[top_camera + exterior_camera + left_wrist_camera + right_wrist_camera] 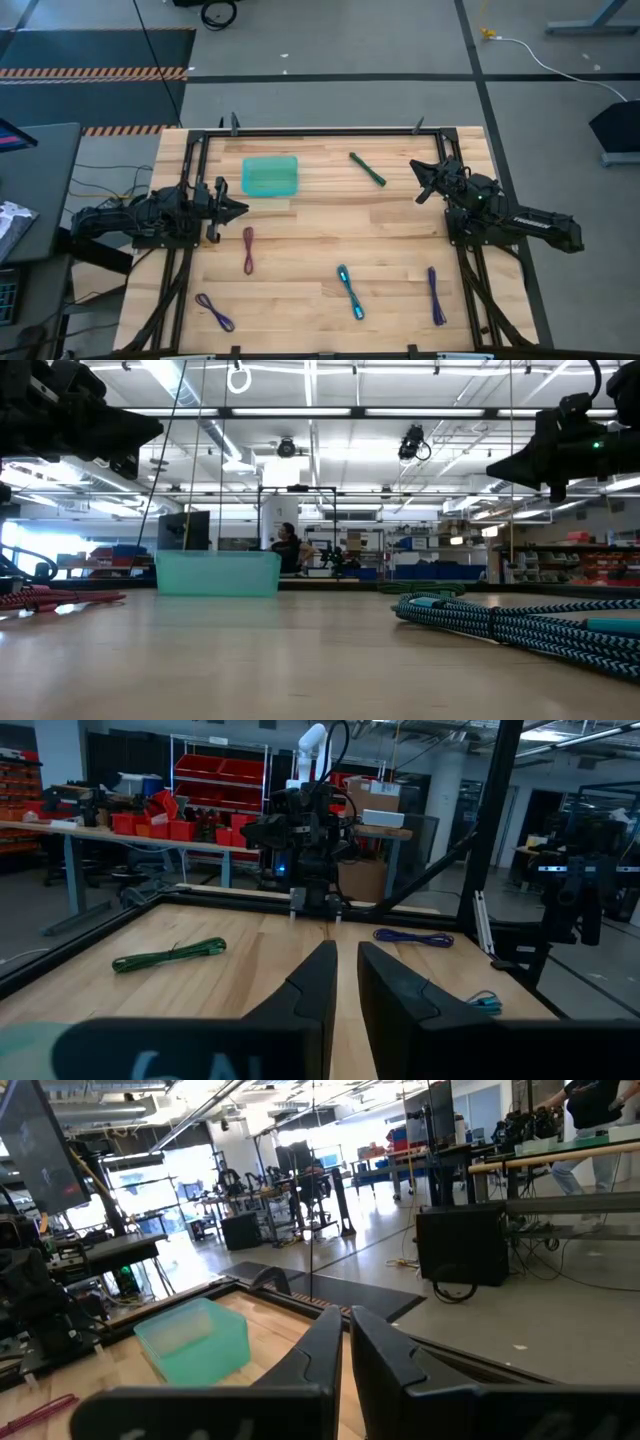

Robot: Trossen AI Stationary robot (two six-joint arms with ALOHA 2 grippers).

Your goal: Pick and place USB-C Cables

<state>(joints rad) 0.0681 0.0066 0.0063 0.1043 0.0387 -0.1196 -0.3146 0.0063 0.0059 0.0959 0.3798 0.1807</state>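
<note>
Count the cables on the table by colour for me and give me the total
Dark green cable: 1
Maroon cable: 1
Teal-blue cable: 1
Purple cables: 2
Total: 5 cables, none in the teal tray.

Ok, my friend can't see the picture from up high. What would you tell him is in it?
Five cable bundles lie scattered on a wooden table beside a teal tray. The left gripper and right gripper hover at opposite sides, holding nothing.
</note>
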